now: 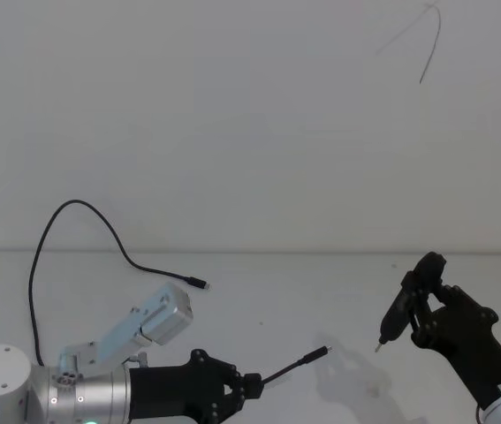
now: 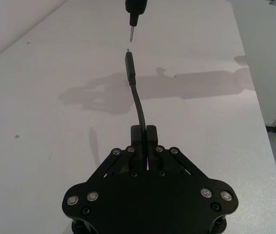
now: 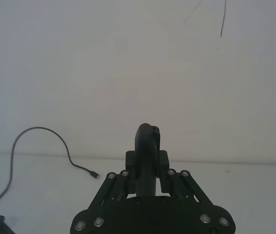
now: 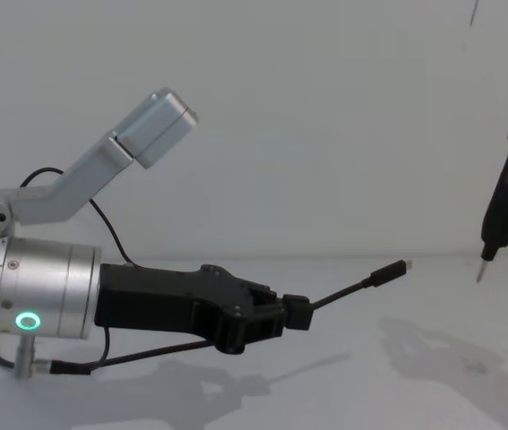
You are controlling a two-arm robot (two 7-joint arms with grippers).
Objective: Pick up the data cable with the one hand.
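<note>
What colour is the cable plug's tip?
Silver tip on black plug, left gripper holding the cable; best in chest view.

Left tool sits over the near-left corner of the desk, with the data cable clamped between its jaws. The cable's plug end projects rightward toward the middle of the near edge, clear of the surface. Right tool stands over the near-right corner, gripping a pen-shaped instrument tip down above the surface. Plug tip and instrument tip are near but apart. The cable's other end loops at the left edge; its plug lies behind the left tool, toward the back edge
</note>
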